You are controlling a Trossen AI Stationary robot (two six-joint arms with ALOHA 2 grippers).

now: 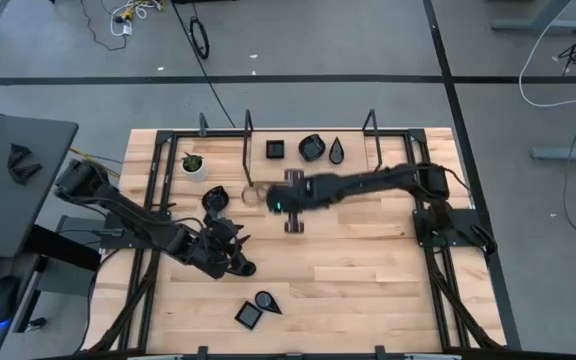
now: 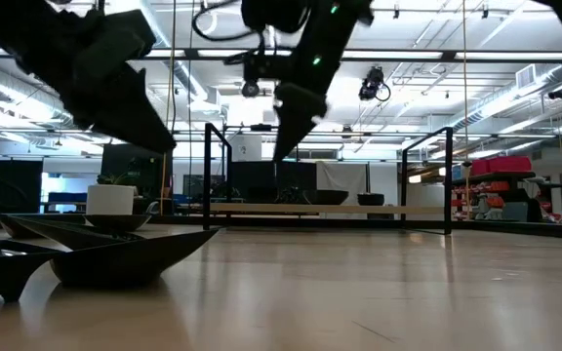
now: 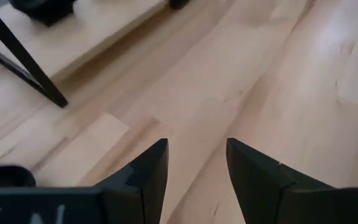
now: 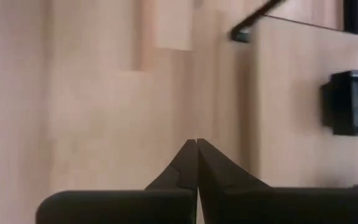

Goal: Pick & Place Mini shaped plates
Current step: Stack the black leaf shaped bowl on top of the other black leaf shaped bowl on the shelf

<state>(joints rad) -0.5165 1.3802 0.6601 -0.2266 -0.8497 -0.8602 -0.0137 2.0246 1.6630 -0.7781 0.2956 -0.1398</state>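
1. right gripper [image 4: 197, 152]: fingers pressed together to a single point in its own wrist view, nothing between them; hanging above bare wood near the table's middle [image 1: 368, 270], reached in from the right side.
2. from there outward: nearest dish a square plate [image 1: 275, 149] on the raised back shelf [image 1: 358, 170], just beyond the fingertips toward the far edge; in the right wrist view probably that same square plate [image 4: 352, 102], sitting off to one side of the closed fingers, not in line with them. to take it, would need to open first and swing across to the shelf.
3. further along the shelf, a rounded plate [image 1: 311, 148] and a teardrop plate [image 1: 337, 151], close beside each other, the teardrop's point aimed at the far edge.
4. left gripper [image 3: 196, 163]: fingers spread with a clear gap, only bare board seen between them, holding nothing; low over the table's left half toward the near side.
5. outward from it: one black plate [image 1: 215, 200] just behind it, toward the white pot with a plant [image 1: 194, 165]; three more on the near side, a teardrop plate partly under the gripper, and a square plate [image 1: 249, 315] and a teardrop-like plate [image 1: 266, 300], touching or nearly so. the left arm judged the nearer one for all four; the right arm nearer for the shelf row.
6. low view: shallow black dishes [image 2: 115, 255] close to the camera, exact count not clear.
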